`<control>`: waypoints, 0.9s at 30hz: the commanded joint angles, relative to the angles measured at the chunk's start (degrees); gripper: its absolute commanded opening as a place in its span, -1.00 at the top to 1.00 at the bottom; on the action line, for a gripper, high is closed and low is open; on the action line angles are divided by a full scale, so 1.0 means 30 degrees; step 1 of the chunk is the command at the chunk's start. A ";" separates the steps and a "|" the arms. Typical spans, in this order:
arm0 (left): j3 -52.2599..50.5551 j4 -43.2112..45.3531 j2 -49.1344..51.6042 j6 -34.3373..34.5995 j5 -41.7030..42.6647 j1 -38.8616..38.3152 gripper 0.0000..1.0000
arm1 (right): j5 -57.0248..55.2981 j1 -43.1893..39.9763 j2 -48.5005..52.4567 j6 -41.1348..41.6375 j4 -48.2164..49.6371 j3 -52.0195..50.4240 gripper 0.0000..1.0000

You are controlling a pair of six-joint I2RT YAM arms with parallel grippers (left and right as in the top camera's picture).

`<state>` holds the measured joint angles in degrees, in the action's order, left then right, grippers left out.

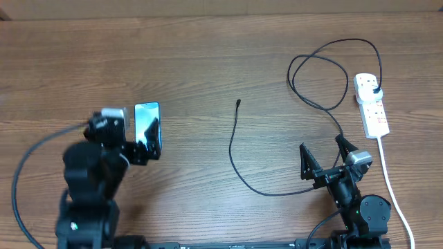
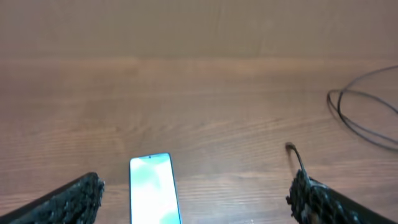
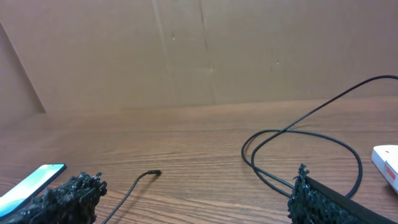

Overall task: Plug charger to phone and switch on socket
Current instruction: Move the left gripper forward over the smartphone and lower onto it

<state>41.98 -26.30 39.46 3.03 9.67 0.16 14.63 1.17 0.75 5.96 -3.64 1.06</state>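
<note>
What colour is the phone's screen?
The phone has a bright light-blue screen, which shows best in the left wrist view.

table point(image 1: 208, 55): brown wood, matt, fine grain lines | phone point(image 1: 147, 124): shiny smooth screen | charger point(image 1: 231, 142): black cable, smooth | socket point(image 1: 372, 104): white plastic, smooth | fingers point(image 3: 311, 199): black, rough, bumpy

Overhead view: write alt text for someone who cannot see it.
A wooden table holds a lit phone at left, a white socket at right, and a black charger plugged into it, its cable looping to a free tip mid-table. Both grippers are open and empty: the left gripper beside the phone, the right gripper beside the cable.
</note>
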 commanded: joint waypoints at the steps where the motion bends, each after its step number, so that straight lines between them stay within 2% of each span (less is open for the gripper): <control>1: 0.3883 -0.2324 0.2841 0.0124 0.0335 0.0175 -0.99 | 0.0007 0.0087 -0.0197 -0.0015 0.0102 -0.0204 -1.00; 7: 0.9122 -0.7366 0.7563 -0.0160 0.1428 0.0175 -0.99 | 0.0007 0.0087 -0.0197 -0.0015 0.0102 -0.0204 -1.00; 14: 1.4768 -1.3522 1.2706 -0.0168 0.0816 0.0175 -0.99 | 0.0007 0.0087 -0.0197 -0.0015 0.0102 -0.0204 -1.00; 17: 1.5788 -1.4491 1.4214 -0.0182 0.0729 0.0175 -0.99 | 0.0007 0.0087 -0.0197 -0.0015 0.0102 -0.0204 -1.00; 23: 1.5810 -1.4010 1.6196 -0.0335 0.0525 0.0182 -0.99 | 0.0007 0.0087 -0.0197 -0.0015 0.0102 -0.0204 -1.00; 27: 1.5803 -1.4258 1.7595 -0.0204 -0.1290 0.0175 -0.99 | 0.0007 0.0087 -0.0197 -0.0015 0.0102 -0.0204 -1.00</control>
<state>87.81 -68.58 89.36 2.85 10.44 0.16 14.66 1.17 0.73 5.98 -3.66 1.06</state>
